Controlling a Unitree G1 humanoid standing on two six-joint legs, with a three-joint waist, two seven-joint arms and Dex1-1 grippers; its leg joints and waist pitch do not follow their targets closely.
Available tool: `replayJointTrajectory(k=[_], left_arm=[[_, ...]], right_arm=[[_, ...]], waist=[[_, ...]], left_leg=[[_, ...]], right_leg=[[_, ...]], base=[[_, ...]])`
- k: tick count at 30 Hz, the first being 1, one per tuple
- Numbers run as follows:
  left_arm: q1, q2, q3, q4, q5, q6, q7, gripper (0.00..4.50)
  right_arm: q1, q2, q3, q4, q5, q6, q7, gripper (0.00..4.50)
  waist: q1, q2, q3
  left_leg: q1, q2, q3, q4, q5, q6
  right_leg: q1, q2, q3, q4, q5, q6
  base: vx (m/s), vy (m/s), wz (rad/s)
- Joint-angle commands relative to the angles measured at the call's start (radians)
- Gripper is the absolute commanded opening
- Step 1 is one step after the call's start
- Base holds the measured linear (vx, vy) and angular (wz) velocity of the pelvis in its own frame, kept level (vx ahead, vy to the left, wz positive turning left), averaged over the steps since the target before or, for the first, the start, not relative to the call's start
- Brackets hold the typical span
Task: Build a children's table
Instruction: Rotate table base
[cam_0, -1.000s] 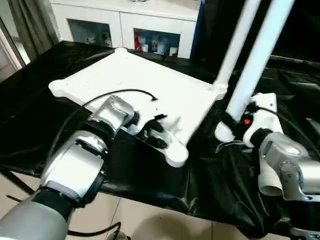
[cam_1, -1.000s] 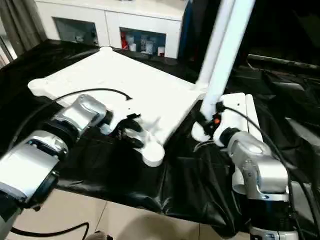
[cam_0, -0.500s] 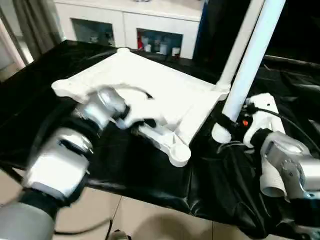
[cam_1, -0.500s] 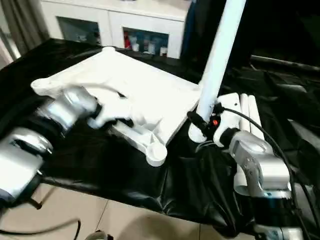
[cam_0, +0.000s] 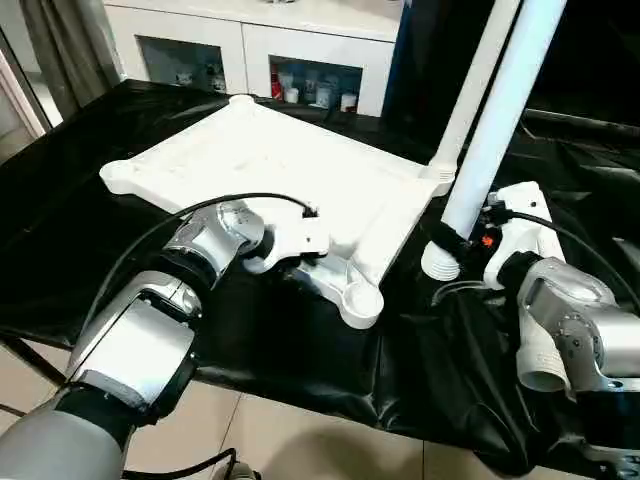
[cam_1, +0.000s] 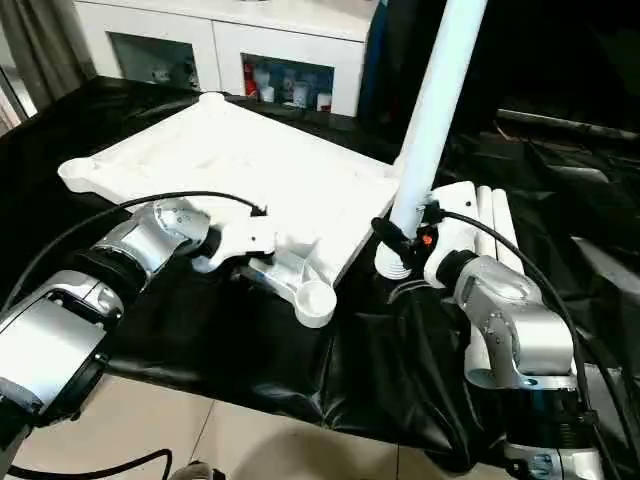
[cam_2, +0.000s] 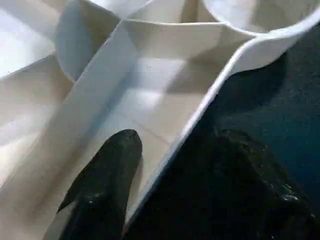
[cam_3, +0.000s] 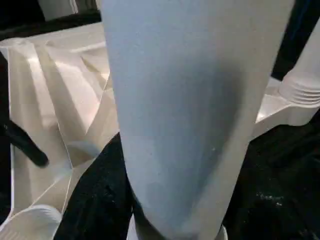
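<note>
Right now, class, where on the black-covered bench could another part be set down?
The black cover lies bare left of the tabletop, and along the front edge below the empty corner socket. It is crowded on the right, around the right pincer, its held leg and the spare legs.

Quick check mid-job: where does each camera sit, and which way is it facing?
Head stereo pair: on the head, facing forward and down at the tabletop over both silver forearms.
Left wrist: along the left gripper, whose fingers straddle the tabletop's rim near a corner socket.
Right wrist: along the right gripper at the upright leg it clamps.
Shared: both wrist views show the ribbed underside.
</note>
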Motion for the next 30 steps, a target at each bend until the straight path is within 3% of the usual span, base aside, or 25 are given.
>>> replayJointTrajectory(k=[1, 3, 4, 5, 6, 9, 11, 12, 16, 19, 20, 22, 23, 24, 26, 27, 28, 29, 30], left_arm=[[-0.006, -0.004, 0.004, 0.016, 0.007, 0.046, -0.003, 2.54], [-0.011, -0.013, 0.027, 0.017, -0.01, 0.094, -0.021, 2.44], [-0.012, -0.014, 0.032, 0.017, -0.016, 0.109, -0.026, 2.18], [-0.012, -0.014, 0.033, 0.017, -0.016, 0.112, -0.026, 2.18], [-0.014, -0.018, 0.037, 0.017, -0.018, 0.15, -0.022, 2.09], [-0.012, -0.021, 0.038, 0.009, -0.014, 0.22, -0.018, 1.8], [-0.003, -0.014, 0.024, 0.0, 0.002, 0.261, -0.011, 1.76], [0.011, 0.0, 0.004, -0.01, 0.024, 0.273, -0.016, 1.72], [0.042, 0.025, -0.008, -0.036, 0.049, 0.333, -0.008, 1.48], [0.061, 0.017, 0.052, -0.052, -0.006, 0.454, 0.019, 1.36], [0.064, 0.004, 0.116, -0.058, -0.066, 0.548, 0.054, 1.35], [0.072, -0.001, 0.149, -0.08, -0.094, 0.604, 0.076, 1.31], [0.081, -0.003, 0.181, -0.101, -0.12, 0.658, 0.096, 1.26], [0.091, -0.004, 0.2, -0.127, -0.133, 0.698, 0.107, 1.26], [0.119, -0.003, 0.231, -0.192, -0.147, 0.771, 0.127, 1.19], [0.131, -0.002, 0.236, -0.221, -0.147, 0.795, 0.13, 1.14], [0.159, -0.002, 0.244, -0.283, -0.14, 0.825, 0.152, 1.07], [0.169, -0.002, 0.246, -0.302, -0.14, 0.825, 0.159, 1.02], [0.203, -0.006, 0.255, -0.365, -0.144, 0.807, 0.179, 0.89]], right_arm=[[-0.019, -0.008, 0.0, 0.005, -0.012, -0.022, 0.008, 1.91], [-0.022, -0.006, 0.007, 0.012, -0.018, -0.03, 0.01, 1.91], [-0.028, -0.003, 0.006, 0.021, -0.019, -0.034, 0.008, 1.91], [-0.028, -0.003, 0.006, 0.022, -0.019, -0.035, 0.008, 1.91], [-0.037, -0.001, 0.004, 0.035, -0.021, -0.04, 0.004, 1.91], [-0.044, 0.001, 0.01, 0.046, -0.024, -0.045, 0.004, 1.91], [-0.044, 0.002, 0.02, 0.048, -0.028, -0.046, 0.008, 1.91], [-0.045, 0.005, 0.023, 0.052, -0.03, -0.048, 0.009, 1.91], [-0.048, 0.015, 0.027, 0.059, -0.033, -0.048, 0.006, 1.91], [-0.052, 0.035, 0.018, 0.059, -0.011, -0.031, 0.002, 1.91], [-0.054, 0.049, 0.011, 0.055, 0.003, -0.018, -0.002, 1.91], [-0.055, 0.055, 0.008, 0.054, 0.01, -0.01, -0.006, 1.91], [-0.056, 0.066, 0.003, 0.052, 0.021, 0.002, -0.01, 1.91], [-0.056, 0.073, 0.0, 0.052, 0.029, 0.01, -0.012, 1.91], [-0.06, 0.088, 0.0, 0.051, 0.035, 0.024, -0.021, 1.91], [-0.06, 0.092, 0.002, 0.051, 0.034, 0.026, -0.024, 1.91], [-0.061, 0.098, 0.007, 0.053, 0.032, 0.031, -0.024, 1.91], [-0.062, 0.1, 0.009, 0.054, 0.031, 0.031, -0.024, 1.91], [-0.062, 0.105, 0.015, 0.059, 0.026, 0.027, -0.025, 1.91]], waist=[[-0.001, -0.019, -0.073], [-0.001, -0.019, -0.074], [0.0, -0.027, -0.074], [-0.001, -0.026, -0.072], [-0.002, -0.034, -0.073], [-0.003, -0.033, -0.072], [-0.004, -0.036, -0.071], [-0.005, -0.042, -0.07], [-0.011, -0.047, -0.068], [-0.017, -0.051, -0.064], [-0.019, -0.051, -0.061], [-0.021, -0.051, -0.063], [-0.023, -0.06, -0.06], [-0.023, -0.056, -0.06], [-0.029, -0.053, -0.062], [-0.033, -0.061, -0.061], [-0.035, -0.058, -0.063], [-0.038, -0.058, -0.062], [-0.036, -0.065, -0.064]], left_leg=[[0.018, -0.026, 0.021, -0.065, -0.201, 0.012], [0.018, -0.026, 0.021, -0.064, -0.196, 0.012], [0.017, -0.026, 0.022, -0.064, -0.186, 0.018], [0.017, -0.027, 0.022, -0.064, -0.188, 0.02], [0.017, -0.026, 0.024, -0.063, -0.191, 0.021], [0.018, -0.024, 0.022, -0.066, -0.197, 0.015], [0.019, -0.024, 0.021, -0.068, -0.207, 0.013], [0.019, -0.024, 0.022, -0.068, -0.211, 0.014], [0.017, -0.025, 0.021, -0.07, -0.229, 0.009], [0.017, -0.027, 0.02, -0.072, -0.266, 0.003], [0.016, -0.029, 0.02, -0.073, -0.274, -0.002], [0.013, -0.03, 0.015, -0.076, -0.279, -0.011], [0.01, -0.033, 0.015, -0.078, -0.276, -0.008], [0.011, -0.033, 0.015, -0.078, -0.281, -0.008], [0.01, -0.033, 0.013, -0.079, -0.283, -0.01], [0.013, -0.031, 0.014, -0.079, -0.293, -0.01], [0.02, -0.029, 0.014, -0.077, -0.298, -0.008], [0.017, -0.028, 0.014, -0.079, -0.294, -0.003], [0.019, -0.026, 0.015, -0.078, -0.291, -0.001]], right_leg=[[0.052, -0.025, 0.017, -0.065, -0.158, -0.22], [0.053, -0.026, 0.017, -0.064, -0.151, -0.219], [0.052, -0.028, 0.016, -0.063, -0.155, -0.222], [0.051, -0.028, 0.016, -0.065, -0.159, -0.223], [0.052, -0.027, 0.016, -0.065, -0.158, -0.224], [0.05, -0.027, 0.015, -0.064, -0.151, -0.227], [0.05, -0.027, 0.015, -0.065, -0.157, -0.225], [0.05, -0.027, 0.015, -0.066, -0.161, -0.223], [0.05, -0.027, 0.014, -0.07, -0.197, -0.209], [0.048, -0.03, 0.013, -0.079, -0.295, -0.186], [0.048, -0.03, 0.012, -0.08, -0.329, -0.178], [0.051, -0.03, 0.008, -0.085, -0.385, -0.152], [0.051, -0.027, 0.005, -0.087, -0.404, -0.144], [0.05, -0.028, 0.005, -0.09, -0.421, -0.139], [0.048, -0.027, 0.004, -0.091, -0.415, -0.139], [0.044, -0.025, 0.004, -0.094, -0.408, -0.141], [0.041, -0.025, 0.006, -0.091, -0.396, -0.152], [0.041, -0.023, 0.006, -0.091, -0.375, -0.158], [0.041, -0.025, 0.006, -0.091, -0.367, -0.161]], base=[[0.0, 0.0, 0.0], [0.0, 0.0, 0.0], [0.0, 0.0, 0.0], [0.0, 0.0, 0.0], [0.0, 0.0, 0.0], [0.0, 0.0, 0.0], [0.0, 0.0, 0.0], [0.0, 0.0, 0.0], [0.0, 0.0, 0.0], [0.0, 0.0, 0.0], [0.0, 0.0, 0.0], [0.0, 0.0, 0.0], [0.0, 0.0, 0.0], [0.0, 0.0, 0.0], [0.0, 0.0, 0.0], [0.0, 0.0, 0.0], [0.0, 0.0, 0.0], [0.0, 0.0, 0.0], [0.0, 0.0, 0.0]])
